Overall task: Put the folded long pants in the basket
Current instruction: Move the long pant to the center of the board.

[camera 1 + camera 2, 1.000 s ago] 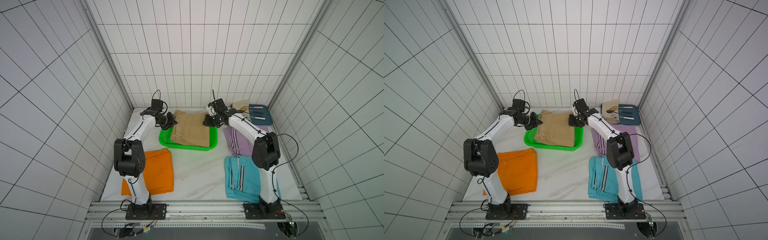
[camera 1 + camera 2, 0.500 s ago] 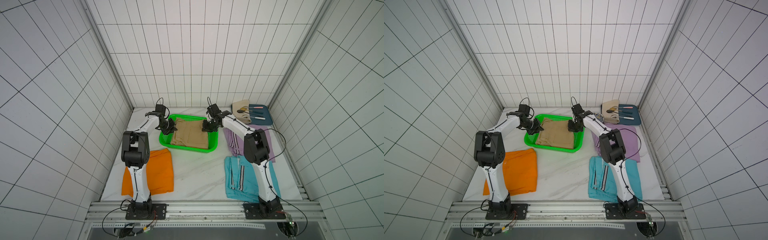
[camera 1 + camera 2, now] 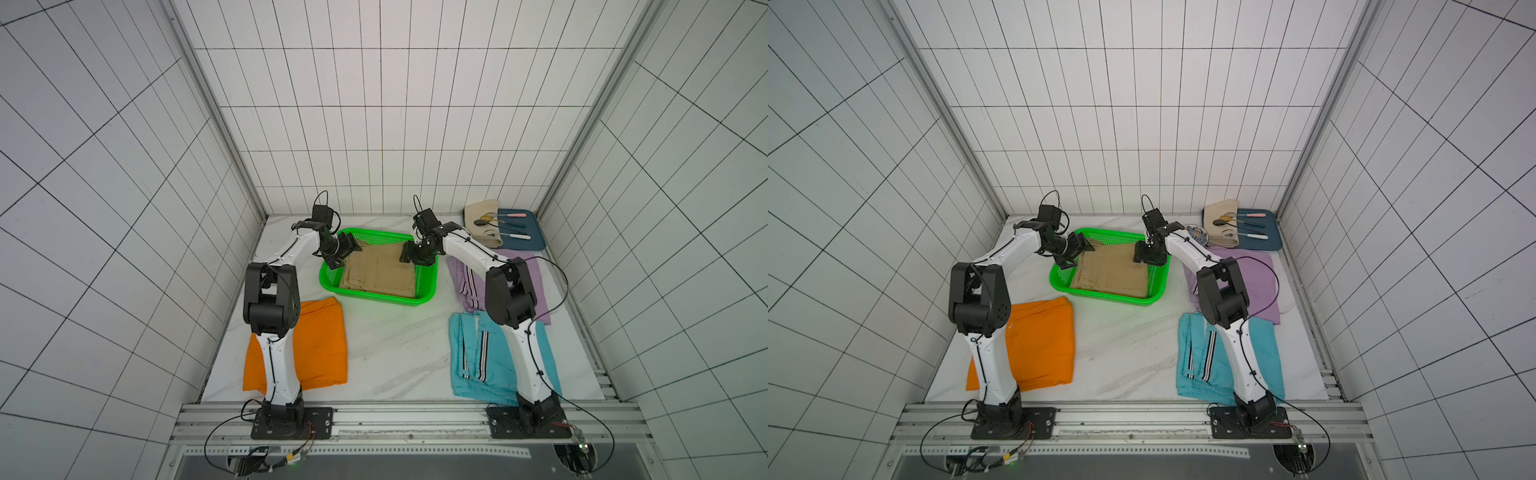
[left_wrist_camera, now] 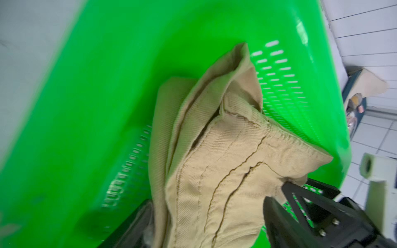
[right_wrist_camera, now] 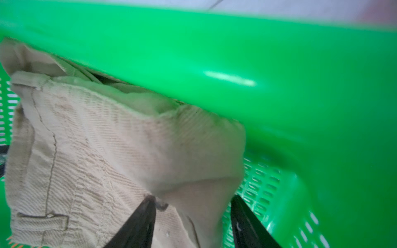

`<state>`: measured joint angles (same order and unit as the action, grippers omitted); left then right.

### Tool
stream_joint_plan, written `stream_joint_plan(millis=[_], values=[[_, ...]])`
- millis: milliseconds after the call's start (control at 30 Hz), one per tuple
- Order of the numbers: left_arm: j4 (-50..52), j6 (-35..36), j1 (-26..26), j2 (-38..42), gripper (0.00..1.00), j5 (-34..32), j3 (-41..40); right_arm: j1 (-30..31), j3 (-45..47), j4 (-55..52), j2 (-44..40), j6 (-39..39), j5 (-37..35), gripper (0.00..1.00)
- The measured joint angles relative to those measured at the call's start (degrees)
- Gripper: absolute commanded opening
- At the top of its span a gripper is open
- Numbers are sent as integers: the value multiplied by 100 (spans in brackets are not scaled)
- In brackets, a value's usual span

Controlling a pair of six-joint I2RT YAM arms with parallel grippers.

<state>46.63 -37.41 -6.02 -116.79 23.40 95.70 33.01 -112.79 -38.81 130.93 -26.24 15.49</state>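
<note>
Both arms pitch down into the basket [image 3: 376, 297], left claw [image 3: 347, 249] and right claw [image 3: 409, 256] released, jaws spread about opposite corners of the tan pants [image 3: 380, 272] between them.

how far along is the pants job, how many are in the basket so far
Done: the tan pants lie in the basket. In hand: the left tool and right tool sit at its far corners, jaws open around the cloth's corners. Left: the orange pants, light blue pants and lilac pants lie on the table.
</note>
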Motion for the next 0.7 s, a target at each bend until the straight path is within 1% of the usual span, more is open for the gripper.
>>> stream_joint_plan(millis=[67, 167, 267, 300, 333, 367, 467, 533, 600, 633, 700], values=[[9, 17, 13, 136, 91, -140, -42, -9, 293, 103, -352, 39, -96, 67], [63, 20, 11, 452, 92, -389, -236, -59, 894, 315, -1128, 116, -302, 69], [184, 17, -59, 1023, 93, -778, -492, -85, 1488, 645, -2063, 140, -437, 72], [208, 11, -103, 1316, 95, -960, -603, -92, 1683, 780, -2400, 131, -474, 73], [212, -11, -131, 1683, 98, -1152, -748, -87, 1910, 946, -2789, 118, -522, 74], [214, -31, -162, 2017, 98, -1320, -872, -63, 2146, 1139, -3156, 98, -560, 76], [35, -190, -192, 3526, 98, -1937, -1565, 205, 3021, 1779, -4286, -48, -671, 79], [-343, -299, -164, 4758, 98, -2280, -2293, 634, 3866, 2371, -5045, -282, -662, 79], [-723, -376, -79, 5893, 98, -2385, -3073, 1150, 4656, 2916, -5480, -553, -638, 79], [-809, -402, -15, 6415, 98, -2380, -3416, 1473, 5093, 3209, -5598, -741, -636, 79], [-804, -389, 76, 7173, 98, -2404, -3853, 2017, 5713, 3602, -5556, -1025, -640, 79]])
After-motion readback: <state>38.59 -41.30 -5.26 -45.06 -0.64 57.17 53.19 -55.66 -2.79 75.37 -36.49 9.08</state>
